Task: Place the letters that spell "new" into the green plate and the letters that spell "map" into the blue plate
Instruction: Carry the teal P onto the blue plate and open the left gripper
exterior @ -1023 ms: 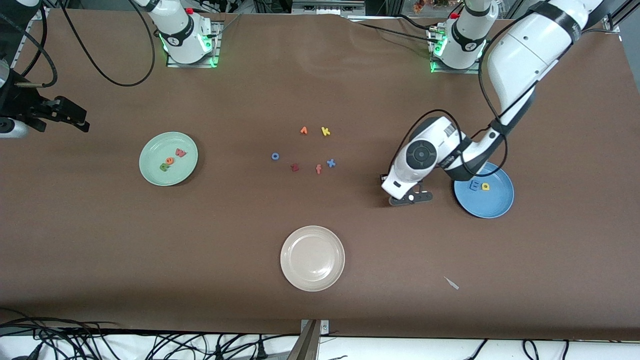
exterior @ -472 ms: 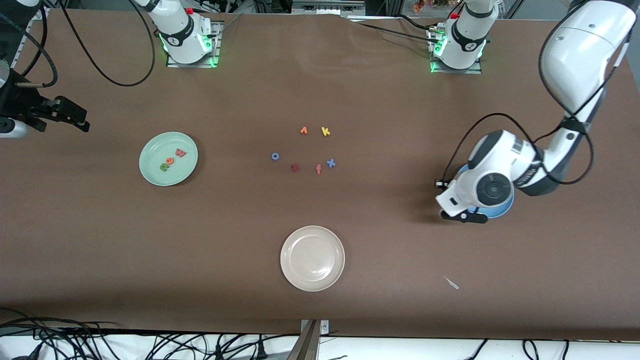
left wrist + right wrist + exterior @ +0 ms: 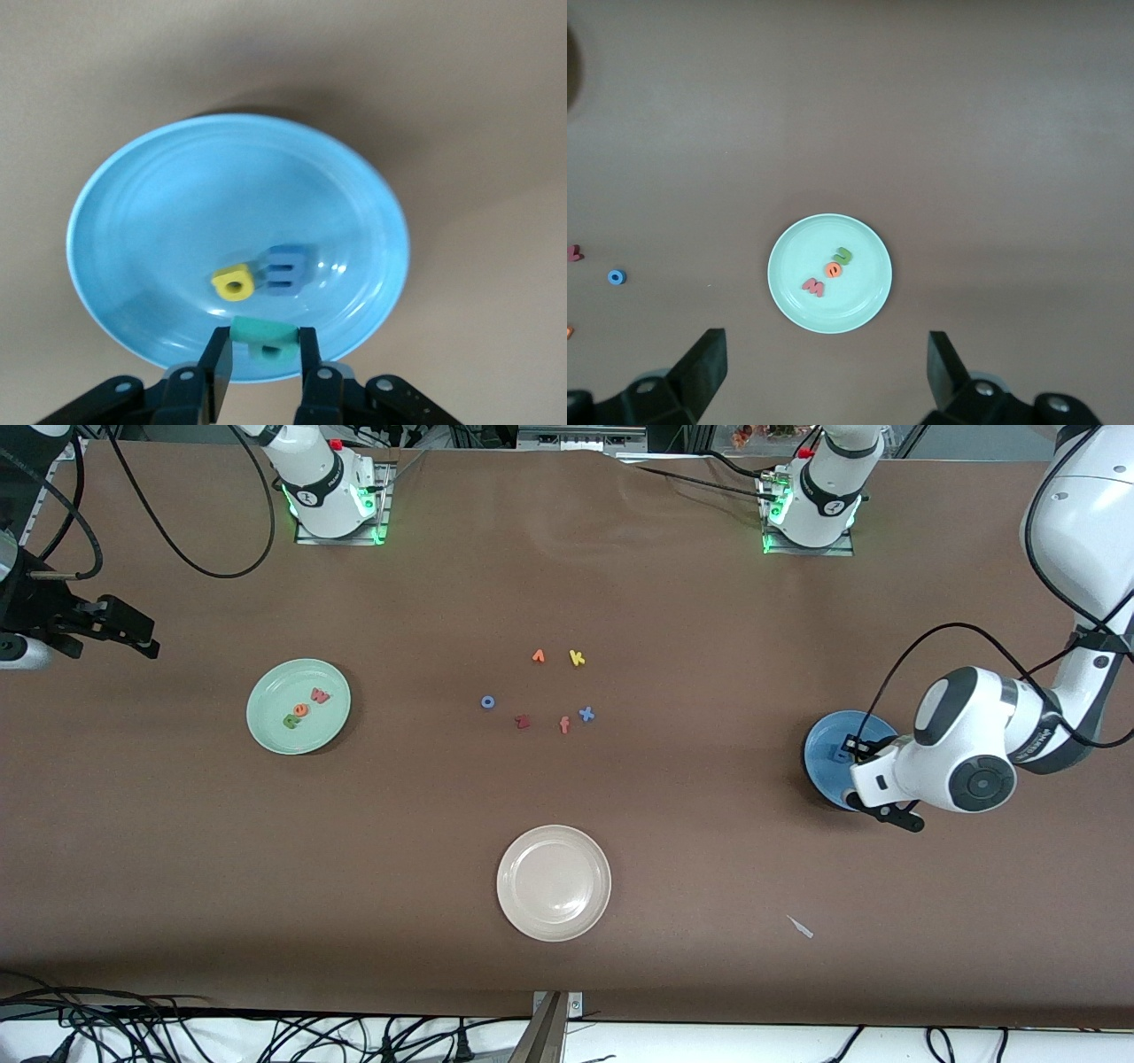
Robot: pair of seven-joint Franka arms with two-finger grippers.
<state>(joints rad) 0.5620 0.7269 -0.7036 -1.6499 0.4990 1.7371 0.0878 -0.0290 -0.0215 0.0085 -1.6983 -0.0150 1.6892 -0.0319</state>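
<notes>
The left claw [image 3: 258, 354] hangs over the blue plate [image 3: 159, 186], its jaws nearly shut on the teal p [image 3: 262, 335], with the blue m [image 3: 283, 269] and yellow a [image 3: 233, 282] already lying just apart from each other in the plate's middle. To finish well, I judge the claw should part its jaws only while the p sits inside the rim, low enough that the light foam does not bounce out. The green plate [image 3: 299, 706] toward the right arm's end of the bench [image 3: 567, 824] holds the n [image 3: 844, 256], e [image 3: 832, 267] and w [image 3: 813, 286]. The right claw [image 3: 824, 367] waits high over that end, jaws wide and empty.
</notes>
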